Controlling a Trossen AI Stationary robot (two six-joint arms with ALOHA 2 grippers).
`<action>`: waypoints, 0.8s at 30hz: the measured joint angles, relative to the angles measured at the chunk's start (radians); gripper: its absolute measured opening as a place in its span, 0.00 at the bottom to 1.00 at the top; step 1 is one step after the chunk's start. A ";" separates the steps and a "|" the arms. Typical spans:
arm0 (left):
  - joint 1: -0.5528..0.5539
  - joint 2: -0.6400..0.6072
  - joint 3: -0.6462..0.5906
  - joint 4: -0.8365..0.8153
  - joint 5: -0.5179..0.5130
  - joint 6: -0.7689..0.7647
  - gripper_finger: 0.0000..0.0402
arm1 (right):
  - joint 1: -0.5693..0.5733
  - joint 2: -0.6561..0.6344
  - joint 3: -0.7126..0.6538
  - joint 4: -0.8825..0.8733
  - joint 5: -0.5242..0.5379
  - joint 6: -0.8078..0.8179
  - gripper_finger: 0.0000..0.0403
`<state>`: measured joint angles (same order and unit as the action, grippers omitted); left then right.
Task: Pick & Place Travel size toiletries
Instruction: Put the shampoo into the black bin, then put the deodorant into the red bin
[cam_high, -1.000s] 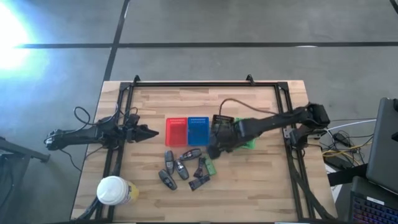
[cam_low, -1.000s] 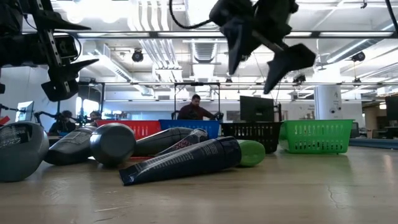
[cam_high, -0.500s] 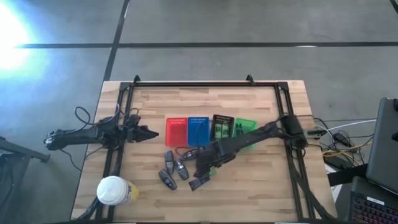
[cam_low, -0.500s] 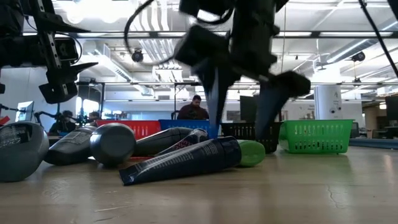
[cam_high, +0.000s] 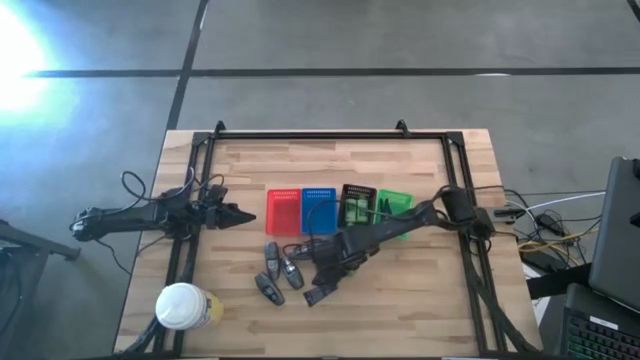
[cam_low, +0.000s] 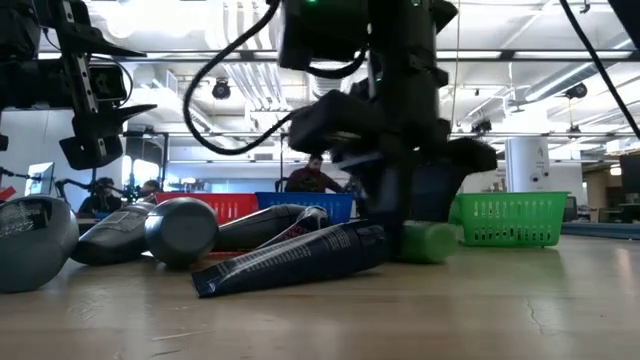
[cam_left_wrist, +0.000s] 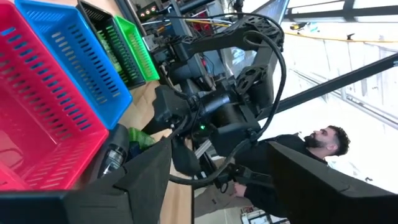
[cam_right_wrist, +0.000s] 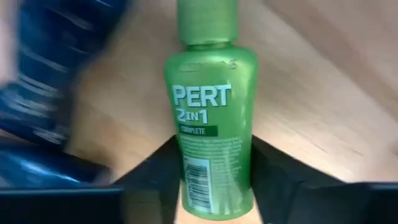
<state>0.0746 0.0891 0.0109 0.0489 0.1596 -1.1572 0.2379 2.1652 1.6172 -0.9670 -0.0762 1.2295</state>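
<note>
Several dark travel-size toiletries (cam_high: 270, 256) lie in a loose pile on the wooden table (cam_high: 420, 300), in front of the red (cam_high: 283, 210), blue (cam_high: 318, 208), black (cam_high: 356, 205) and green (cam_high: 393, 204) trays. My right gripper (cam_right_wrist: 214, 149) is down at the pile's right side, shut on a green PERT bottle (cam_right_wrist: 210, 118) that lies on the wood. The low view shows this bottle (cam_low: 432, 242) beside a dark tube (cam_low: 290, 260). My left gripper (cam_high: 236, 214) hovers open, left of the red tray. My right gripper pinches the green bottle's two long sides (cam_right_wrist: 186, 168) between its fingers (cam_right_wrist: 146, 174), on the half away from the cap (cam_right_wrist: 208, 22). It comes from above, almost straight down. The bottle lies flat on the table, label up.
A white-topped yellow container (cam_high: 185, 306) stands at the near left corner. A black frame (cam_high: 330, 135) runs along the table's far and side edges. Bare wood lies right of the pile. A person (cam_low: 315, 172) sits in the room beyond the table.
My right gripper has moved from above the black and green trays toward the table's near side, gone down to the pile, and shut on the green bottle. The bottle has shifted slightly on the table.
</note>
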 joint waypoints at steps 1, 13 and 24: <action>0.000 0.000 0.000 -0.001 0.000 0.003 0.66 | 0.000 -0.012 -0.002 -0.024 -0.002 0.000 0.31; 0.000 0.000 0.000 0.001 0.000 0.080 0.66 | -0.186 -0.398 -0.108 -0.099 0.214 0.288 0.35; 0.000 0.000 0.000 0.002 0.000 0.086 0.66 | -0.318 -0.415 -0.335 0.162 0.084 0.235 0.69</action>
<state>0.0744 0.0887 0.0109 0.0513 0.1596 -1.0714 -0.0803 1.7503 1.2827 -0.8055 0.0077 1.4644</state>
